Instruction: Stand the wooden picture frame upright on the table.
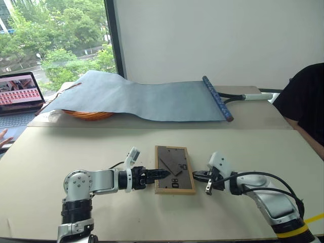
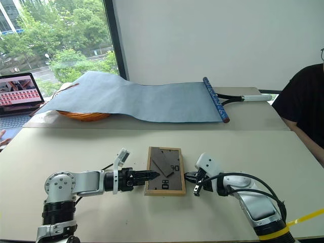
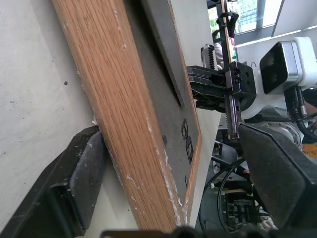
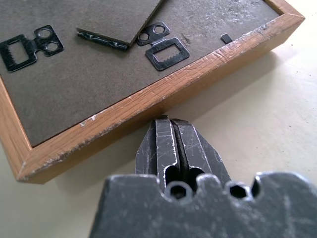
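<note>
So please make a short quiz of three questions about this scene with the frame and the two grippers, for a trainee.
1. True or false: the wooden picture frame stands upright on the table.
2. Which side of the frame faces up: A) the portrait, B) the dark back panel?
3. Which gripper has its fingers pressed together, the left gripper or the right gripper?

Key:
1. False; it lies flat.
2. B; the prop stand and hangers show.
3. The right gripper, tips at the frame's edge; the left gripper's fingers straddle the opposite edge.

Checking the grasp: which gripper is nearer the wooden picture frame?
Left. The left gripper straddles the wooden picture frame at its edge; the right gripper sits shut just off the opposite edge.
</note>
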Controlling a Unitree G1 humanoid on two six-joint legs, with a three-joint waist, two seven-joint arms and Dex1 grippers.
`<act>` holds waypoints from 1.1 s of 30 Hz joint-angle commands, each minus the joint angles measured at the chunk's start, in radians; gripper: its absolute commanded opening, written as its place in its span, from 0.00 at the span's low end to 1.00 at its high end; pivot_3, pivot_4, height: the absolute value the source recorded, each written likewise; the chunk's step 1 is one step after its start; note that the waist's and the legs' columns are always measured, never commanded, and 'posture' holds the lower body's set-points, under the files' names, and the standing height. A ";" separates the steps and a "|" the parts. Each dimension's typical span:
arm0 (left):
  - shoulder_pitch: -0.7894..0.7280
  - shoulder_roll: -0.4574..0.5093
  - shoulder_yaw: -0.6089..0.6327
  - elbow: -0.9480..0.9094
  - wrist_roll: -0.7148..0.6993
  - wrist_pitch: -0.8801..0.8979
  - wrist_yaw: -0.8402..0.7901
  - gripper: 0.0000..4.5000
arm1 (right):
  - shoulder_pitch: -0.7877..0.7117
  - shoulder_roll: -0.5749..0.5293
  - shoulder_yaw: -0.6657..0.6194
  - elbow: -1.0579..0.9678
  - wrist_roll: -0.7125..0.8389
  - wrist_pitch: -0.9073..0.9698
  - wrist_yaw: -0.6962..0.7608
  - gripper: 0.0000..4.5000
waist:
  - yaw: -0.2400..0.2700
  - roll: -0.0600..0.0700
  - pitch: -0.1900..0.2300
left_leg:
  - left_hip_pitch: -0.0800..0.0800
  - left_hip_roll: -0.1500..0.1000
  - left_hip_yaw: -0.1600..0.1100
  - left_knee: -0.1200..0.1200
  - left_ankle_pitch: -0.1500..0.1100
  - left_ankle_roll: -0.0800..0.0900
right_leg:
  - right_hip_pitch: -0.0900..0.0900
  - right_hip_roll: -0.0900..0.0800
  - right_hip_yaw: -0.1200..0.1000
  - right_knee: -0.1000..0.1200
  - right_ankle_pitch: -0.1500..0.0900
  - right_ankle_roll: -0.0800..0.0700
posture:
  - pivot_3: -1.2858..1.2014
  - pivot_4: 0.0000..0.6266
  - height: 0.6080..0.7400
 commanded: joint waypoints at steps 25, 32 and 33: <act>-0.197 0.274 -0.072 0.161 -0.212 -0.029 -0.159 0.25 | -0.290 0.012 -0.279 -0.134 0.525 0.454 -0.029 0.63 | 0.007 0.001 0.001 | -0.005 -0.001 -0.001 -0.001 0.000 -0.001 | -0.005 0.000 0.000 0.000 0.000 -0.001 | 0.52 0.24 0.49; -0.218 0.223 -0.121 0.133 -0.205 -0.031 -0.174 0.25 | -0.369 0.090 -0.077 -0.059 0.423 0.392 -0.043 0.99 | 0.012 0.001 0.003 | -0.008 -0.001 -0.001 -0.004 0.000 -0.001 | -0.006 0.000 -0.001 -0.005 0.003 -0.006 | 0.52 0.24 0.49; -0.220 0.219 -0.122 0.135 -0.205 -0.031 -0.173 0.25 | -0.373 0.093 -0.057 -0.047 0.411 0.382 -0.037 0.99 | 0.012 0.001 0.003 | -0.008 -0.001 -0.001 -0.004 0.000 -0.001 | -0.006 0.000 -0.001 -0.004 0.003 -0.006 | 0.52 0.24 0.49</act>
